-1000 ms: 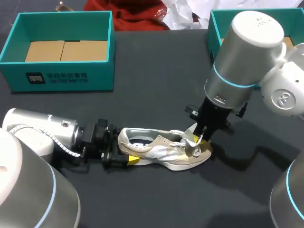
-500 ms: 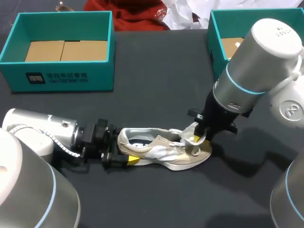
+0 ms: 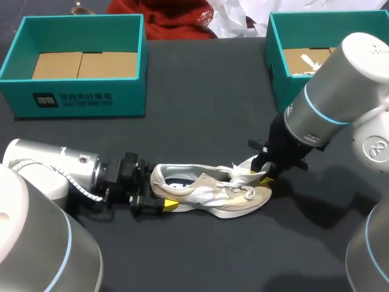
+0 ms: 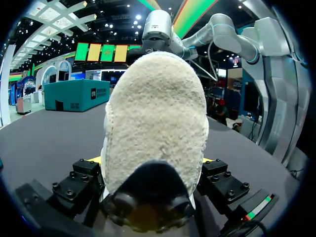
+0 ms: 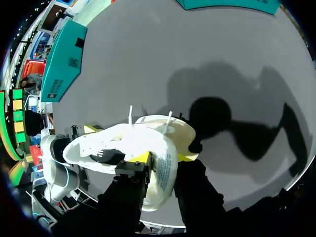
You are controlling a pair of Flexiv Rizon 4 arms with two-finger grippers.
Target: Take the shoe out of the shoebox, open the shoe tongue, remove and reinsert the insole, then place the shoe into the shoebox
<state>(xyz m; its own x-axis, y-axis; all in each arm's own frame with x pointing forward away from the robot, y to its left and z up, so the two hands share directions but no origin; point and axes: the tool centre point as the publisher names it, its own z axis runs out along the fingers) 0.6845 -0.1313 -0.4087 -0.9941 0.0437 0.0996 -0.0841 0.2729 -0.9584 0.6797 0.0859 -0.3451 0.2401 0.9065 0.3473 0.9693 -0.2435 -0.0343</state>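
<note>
Clamping the heel of the shoe [image 3: 209, 193] from both sides, the left fingers [image 4: 86, 177] hold it at lower centre of the head view on the worktop [image 3: 200, 109]; the right fingers [image 5: 139, 158] pinch its lifted tongue [image 3: 244, 174].

Table [image 3: 200, 91]: dark, matte, plain surface filling almost the whole head view.
Red cloth [image 3: 176, 18]: bunched at top centre of the frame, at the table's far edge.
White paper [image 3: 234, 18]: crumpled, top of the frame right of centre, just beside the red cloth.
Light: from overhead; soft shadow [image 3: 328, 207] on the table, lower right of the frame.
</note>
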